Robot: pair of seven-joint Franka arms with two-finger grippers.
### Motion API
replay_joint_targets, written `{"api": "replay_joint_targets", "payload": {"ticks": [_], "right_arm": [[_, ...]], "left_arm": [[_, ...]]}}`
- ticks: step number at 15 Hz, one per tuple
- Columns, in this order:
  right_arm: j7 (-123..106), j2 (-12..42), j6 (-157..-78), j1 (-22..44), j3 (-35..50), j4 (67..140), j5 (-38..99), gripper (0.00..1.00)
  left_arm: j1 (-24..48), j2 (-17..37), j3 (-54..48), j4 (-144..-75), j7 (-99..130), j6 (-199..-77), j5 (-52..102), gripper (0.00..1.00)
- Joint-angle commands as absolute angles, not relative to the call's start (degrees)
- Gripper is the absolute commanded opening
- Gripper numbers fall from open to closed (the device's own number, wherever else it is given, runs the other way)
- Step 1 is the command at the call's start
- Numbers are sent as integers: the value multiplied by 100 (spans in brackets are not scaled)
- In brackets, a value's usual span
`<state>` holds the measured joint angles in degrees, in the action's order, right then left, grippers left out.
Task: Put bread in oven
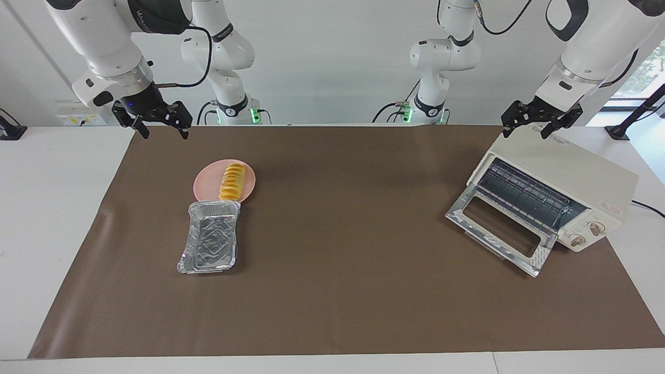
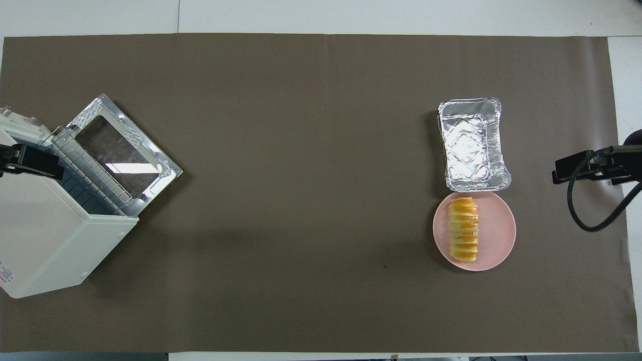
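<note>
A brown mat (image 1: 337,291) covers the white surface. The bread (image 1: 232,182) lies on a pink plate (image 1: 207,183) touching a foil tray (image 1: 209,240), well apart from the open-doored oven (image 1: 566,176). The left gripper (image 1: 540,123) hangs over the oven and the right gripper (image 1: 153,123) over the mat's edge, fingers wide and empty.

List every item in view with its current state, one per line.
Bread: lying on the plate, untouched.
Plate: holding the bread.
Foil tray: empty, touching the plate.
Oven: door dropped open, rack bare.
Left tool: open, over the oven.
Right tool: open, holding nothing.
</note>
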<state>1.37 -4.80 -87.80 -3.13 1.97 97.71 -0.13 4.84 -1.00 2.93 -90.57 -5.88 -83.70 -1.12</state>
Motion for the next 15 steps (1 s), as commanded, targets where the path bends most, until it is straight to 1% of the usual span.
{"api": "replay_joint_targets", "payload": {"ticks": [1,5,10,11,13,15], "right_arm": [[264,-475,-8719,-352,264,9756,-132,100],[202,-518,-8684,-343,264,9861,-132,100],[299,-808,-8788,-185,325,10440,-53,100],[421,-913,-8963,-19,325,10720,-53,100],[807,-1316,-9751,132,325,11737,-44,100],[1001,-1494,-10333,429,334,12399,-44,100]], "left_arm": [[448,-220,281,-9229,-650,-8481,-132,100],[457,-220,281,-9229,-650,-8481,-132,100],[457,-220,281,-9229,-650,-8481,-132,100],[448,-220,281,-9229,-650,-8481,-132,100],[457,-220,281,-9229,-650,-8481,-132,100],[457,-228,281,-9229,-650,-8481,-132,100]]}}
